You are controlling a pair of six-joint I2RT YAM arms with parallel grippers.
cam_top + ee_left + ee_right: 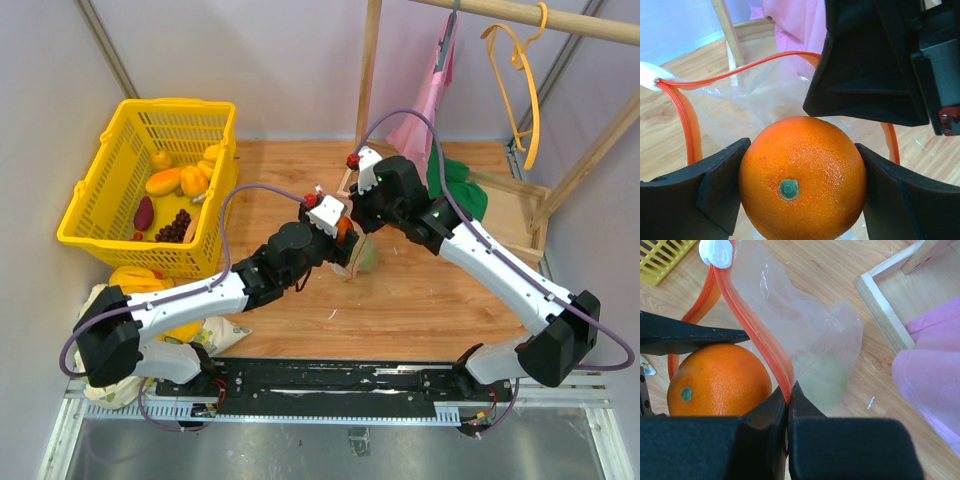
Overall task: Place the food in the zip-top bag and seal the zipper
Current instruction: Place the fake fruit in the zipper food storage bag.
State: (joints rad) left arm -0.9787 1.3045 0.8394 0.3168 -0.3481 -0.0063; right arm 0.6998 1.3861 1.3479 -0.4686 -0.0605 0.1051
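Observation:
My left gripper [802, 180] is opening round a toy orange [802, 177] at the open mouth of the clear zip-top bag [755, 102]. The orange-red zipper [740, 71] loops round the opening. My right gripper [788, 397] is shut on the zipper strip [757, 335] and holds the bag's mouth up; the bag [810, 340] hangs past it with a pale green food [820, 375] inside. The orange [717, 380] shows left of the strip. In the top view the two grippers meet mid-table at the bag [362, 256]. More toy food [165, 183] lies in the yellow basket.
A yellow mesh basket [100, 210] stands at the far left. Yellow-white snack packets [140, 280] lie by the left arm's base. A wooden rack [370, 70] with a pink cloth [430, 100] and an orange hanger [525, 90] stands at the back right, a green cloth [465, 190] beneath it.

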